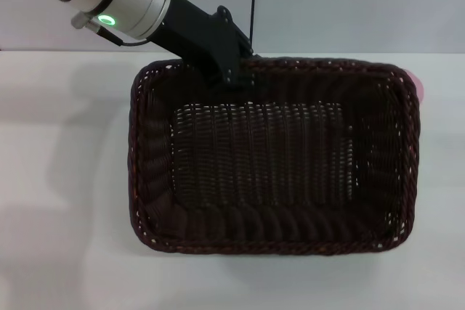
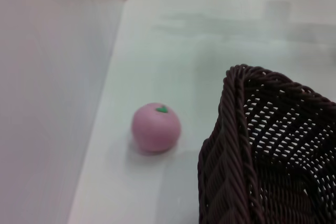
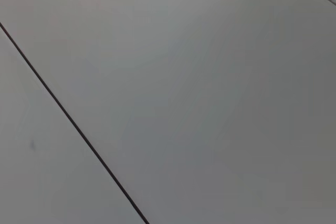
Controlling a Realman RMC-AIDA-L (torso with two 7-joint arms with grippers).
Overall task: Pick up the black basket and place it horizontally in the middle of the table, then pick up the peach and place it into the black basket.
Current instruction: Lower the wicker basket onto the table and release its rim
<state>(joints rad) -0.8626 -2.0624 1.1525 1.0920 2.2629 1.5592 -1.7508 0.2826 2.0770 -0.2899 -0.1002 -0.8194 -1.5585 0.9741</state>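
The black basket [image 1: 276, 157] fills the middle of the head view, long side across, open side up, with nothing in it. My left gripper [image 1: 231, 79] reaches in from the far left and is shut on the middle of the basket's far rim. The basket casts a wide soft shadow to its left and seems held slightly off the table [image 1: 65, 179]. The peach [image 1: 418, 85] shows only as a pink sliver behind the basket's far right corner. In the left wrist view the whole peach [image 2: 156, 127] rests on the table beside the basket's corner [image 2: 236, 129]. My right gripper is out of view.
A pale wall [image 1: 349, 5] runs along the table's far edge. In the left wrist view the table's edge [image 2: 105, 103] passes close to the peach. The right wrist view shows only a plain grey surface [image 3: 184, 87] with a dark seam.
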